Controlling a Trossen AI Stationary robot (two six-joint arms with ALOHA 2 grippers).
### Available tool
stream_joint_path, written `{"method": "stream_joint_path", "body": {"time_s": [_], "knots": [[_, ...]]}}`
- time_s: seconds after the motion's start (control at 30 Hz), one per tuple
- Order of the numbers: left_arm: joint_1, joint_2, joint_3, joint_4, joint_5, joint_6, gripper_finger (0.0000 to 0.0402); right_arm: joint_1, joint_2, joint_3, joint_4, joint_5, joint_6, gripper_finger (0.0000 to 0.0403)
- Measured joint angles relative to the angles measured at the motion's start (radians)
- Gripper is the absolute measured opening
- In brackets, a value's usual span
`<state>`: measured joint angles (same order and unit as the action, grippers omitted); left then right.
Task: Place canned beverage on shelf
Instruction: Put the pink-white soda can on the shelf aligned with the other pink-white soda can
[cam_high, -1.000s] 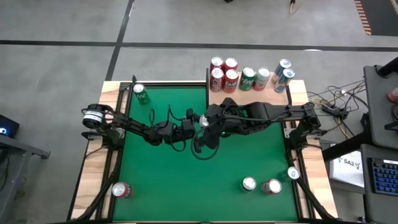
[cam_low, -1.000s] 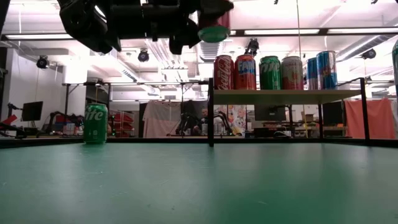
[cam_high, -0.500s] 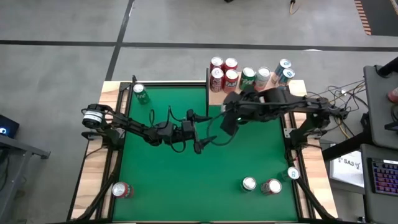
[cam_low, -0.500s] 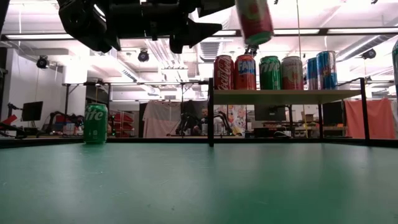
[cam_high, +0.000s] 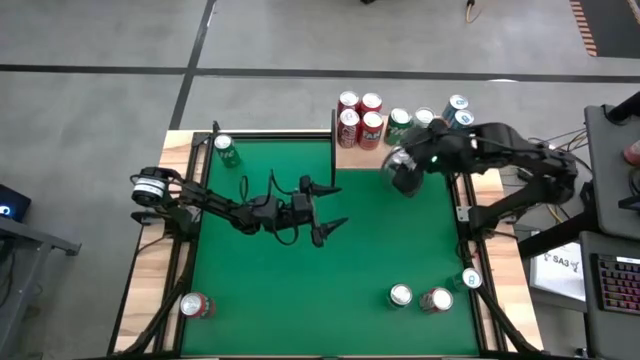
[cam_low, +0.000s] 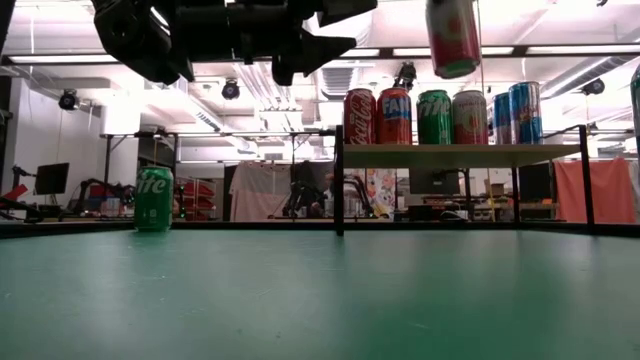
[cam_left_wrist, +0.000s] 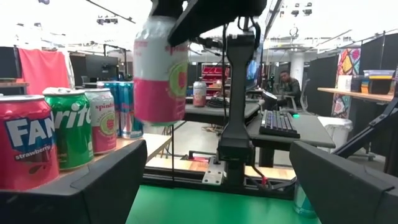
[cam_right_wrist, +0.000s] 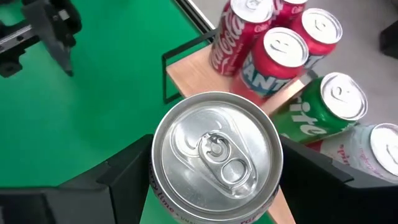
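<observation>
A pink and white canned beverage (cam_high: 404, 172) hangs in the air by the near edge of the shelf (cam_high: 349, 158), with my right gripper (cam_right_wrist: 214, 171) shut on it. The low view shows this can (cam_low: 452, 38) higher than the tops of the several cans (cam_low: 434, 116) standing on the light-wood shelf (cam_low: 460, 155). My left gripper (cam_high: 335, 207) stays open over the middle of the table with nothing between its fingers. In its wrist view the held can (cam_left_wrist: 160, 68) shows ahead of it. My right gripper pinches the can's side wall (cam_right_wrist: 163, 186) between its two fingers (cam_right_wrist: 127, 171), one on each side, close under the top rim. The fingers slant down from above, coming from the table's right. The can hangs nearly upright, top up, lifted clear of table and shelf.
A green Sprite can (cam_high: 226, 150) stands at the far left corner and a red can (cam_high: 196, 305) at the near left. Three more cans (cam_high: 437, 299) stand near the right front. A black post (cam_low: 339, 180) marks the shelf's left end.
My right gripper has carried the can from the table's middle, beside my left gripper, toward the far right edge up to the shelf. On the way the can has tipped from strongly tilted to nearly upright.
</observation>
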<state>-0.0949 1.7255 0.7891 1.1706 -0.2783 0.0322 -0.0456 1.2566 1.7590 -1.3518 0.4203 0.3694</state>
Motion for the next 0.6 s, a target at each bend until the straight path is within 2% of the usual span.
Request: {"method": "stream_joint_path", "body": {"time_s": [0.2,0.37,0.6], "knots": [[-0.008,-0.021,0.000,0.007,0.000,0.000,0.0379,-0.149,-0.153,-0.224,0.155,-0.143,-0.098,0.0279],[-0.022,-0.059,0.000,-0.011,0.000,0.000,0.0379,-0.268,-0.245,-0.357,0.205,-0.177,-0.104,0.0279],[-0.051,-0.124,-0.011,-0.029,0.000,0.003,0.0377,-0.407,-0.304,-0.465,0.282,-0.185,-0.078,0.0279]]}}
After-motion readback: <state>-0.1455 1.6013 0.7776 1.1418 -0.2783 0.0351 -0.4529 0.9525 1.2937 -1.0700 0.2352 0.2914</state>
